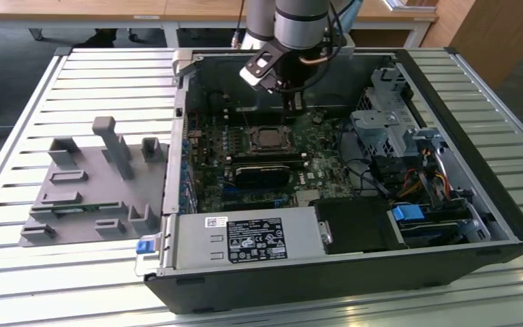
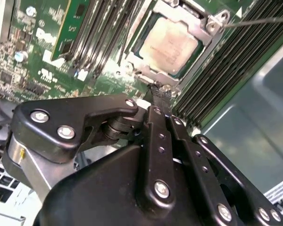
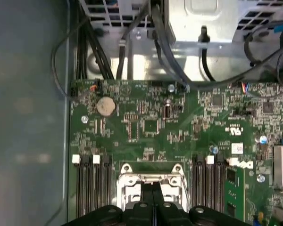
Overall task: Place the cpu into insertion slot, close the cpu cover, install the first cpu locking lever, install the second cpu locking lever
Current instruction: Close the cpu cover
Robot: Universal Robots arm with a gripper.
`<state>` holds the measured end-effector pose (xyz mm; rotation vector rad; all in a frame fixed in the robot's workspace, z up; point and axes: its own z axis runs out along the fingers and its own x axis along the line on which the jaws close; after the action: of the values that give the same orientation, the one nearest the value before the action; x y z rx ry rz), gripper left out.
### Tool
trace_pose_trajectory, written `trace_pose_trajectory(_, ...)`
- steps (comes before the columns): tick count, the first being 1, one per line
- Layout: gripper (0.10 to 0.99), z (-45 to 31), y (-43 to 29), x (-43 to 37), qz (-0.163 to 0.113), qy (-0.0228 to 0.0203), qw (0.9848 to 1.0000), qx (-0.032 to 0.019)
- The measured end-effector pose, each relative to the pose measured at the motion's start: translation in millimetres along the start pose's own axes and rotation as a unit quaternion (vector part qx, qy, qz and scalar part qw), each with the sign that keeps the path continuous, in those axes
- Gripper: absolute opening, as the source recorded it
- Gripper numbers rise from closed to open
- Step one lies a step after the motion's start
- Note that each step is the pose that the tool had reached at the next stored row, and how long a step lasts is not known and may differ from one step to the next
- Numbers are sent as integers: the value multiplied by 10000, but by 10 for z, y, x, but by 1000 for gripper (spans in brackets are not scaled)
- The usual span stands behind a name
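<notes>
Slatted table (image 1: 80,75) holds a white-labelled case (image 1: 334,286); closed jaws at the cpu cover (image 3: 151,177).

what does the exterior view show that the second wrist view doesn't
Exterior view adds: the whole open computer case on a slatted table, a grey fixture at the exterior view's left, and the power supply.
Second wrist view adds: close detail of the cpu cover framing the chip, a thin lever rod, and the shut fingertips at the cover's edge.
Both: the cpu, the green motherboard and the gripper beside the cpu.
</notes>
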<state>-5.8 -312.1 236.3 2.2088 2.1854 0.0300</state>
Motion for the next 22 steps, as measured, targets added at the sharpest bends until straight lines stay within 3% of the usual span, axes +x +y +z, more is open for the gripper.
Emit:
trace_pose_trajectory(4,122,29,-57,0,-3,1,10000,0)
trace_pose_trajectory(22,122,27,-271,-2,-3,1,10000,-1)
